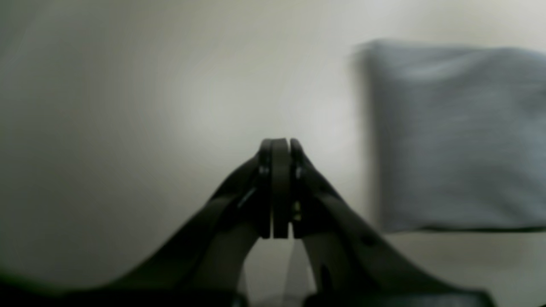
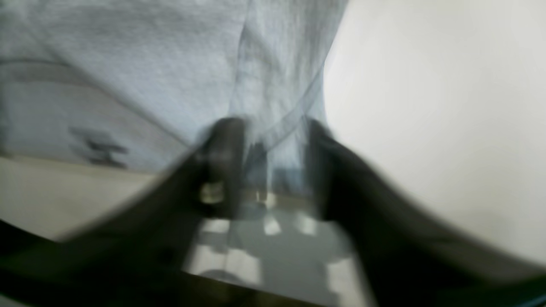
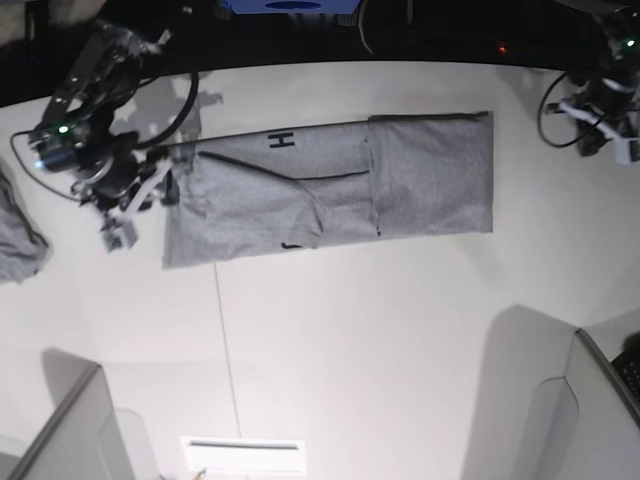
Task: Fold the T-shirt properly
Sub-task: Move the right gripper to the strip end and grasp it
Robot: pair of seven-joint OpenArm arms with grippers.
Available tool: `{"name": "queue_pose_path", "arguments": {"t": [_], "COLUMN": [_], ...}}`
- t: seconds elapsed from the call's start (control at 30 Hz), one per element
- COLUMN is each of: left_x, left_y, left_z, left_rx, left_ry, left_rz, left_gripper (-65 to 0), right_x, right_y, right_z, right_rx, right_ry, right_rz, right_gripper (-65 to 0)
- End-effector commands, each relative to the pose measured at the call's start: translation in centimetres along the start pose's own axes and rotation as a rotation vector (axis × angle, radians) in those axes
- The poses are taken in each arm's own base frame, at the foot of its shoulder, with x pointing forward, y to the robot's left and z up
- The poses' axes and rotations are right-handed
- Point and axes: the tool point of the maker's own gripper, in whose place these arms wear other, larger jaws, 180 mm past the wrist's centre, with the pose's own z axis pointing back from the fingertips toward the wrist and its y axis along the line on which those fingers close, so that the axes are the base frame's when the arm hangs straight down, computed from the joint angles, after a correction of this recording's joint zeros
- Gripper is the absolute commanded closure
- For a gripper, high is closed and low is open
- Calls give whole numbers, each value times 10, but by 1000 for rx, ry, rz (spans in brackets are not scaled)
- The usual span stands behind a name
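The heather-grey T-shirt (image 3: 330, 190) lies flat across the far half of the table, folded into a long strip, with a black letter H (image 3: 282, 141) showing near its far edge. My right gripper (image 3: 158, 187) is at the shirt's left end. In the right wrist view (image 2: 273, 157) its jaws stand apart with a hemmed fold of the shirt (image 2: 277, 85) between them; the picture is blurred. My left gripper (image 1: 280, 147) is shut and empty over bare table, with the shirt (image 1: 456, 136) off to its left. In the base view it (image 3: 608, 125) is at the far right corner.
A smaller piece of grey cloth (image 3: 15, 245) lies at the table's left edge. A white paper (image 3: 243, 455) lies at the front edge. Grey panels stand at the front left (image 3: 70, 430) and front right (image 3: 600, 400). Cables and dark equipment run along the back edge.
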Motion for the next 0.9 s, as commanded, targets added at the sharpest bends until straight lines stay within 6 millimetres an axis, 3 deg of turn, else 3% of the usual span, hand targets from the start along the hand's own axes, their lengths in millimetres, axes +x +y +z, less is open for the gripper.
{"name": "queue_pose_path", "arguments": {"t": [0.0, 0.1, 0.27, 0.47, 0.63, 0.87], "left_x": [7, -4, -29, -42, -40, -40], "left_y": [8, 41, 75, 79, 76, 76], "left_z": [8, 26, 36, 34, 33, 32], "left_rx": [10, 62, 130, 133, 127, 126], "left_ry": [-41, -52, -19, 6, 1, 0], "left_rz": [-6, -8, 62, 93, 92, 92], "left_gripper": [0, 0, 0, 0, 0, 0], "right_x": [10, 26, 10, -8, -27, -64], "right_y": [-11, -23, -48, -49, -36, 21], "right_z": [4, -3, -32, -64, -74, -92], "right_rx": [1, 86, 134, 217, 256, 350], "right_ry": [-25, -82, 24, 87, 137, 235], "right_rz": [-16, -100, -205, -313, -349, -296], "right_gripper": [-404, -510, -477, -465, -465, -462]}}
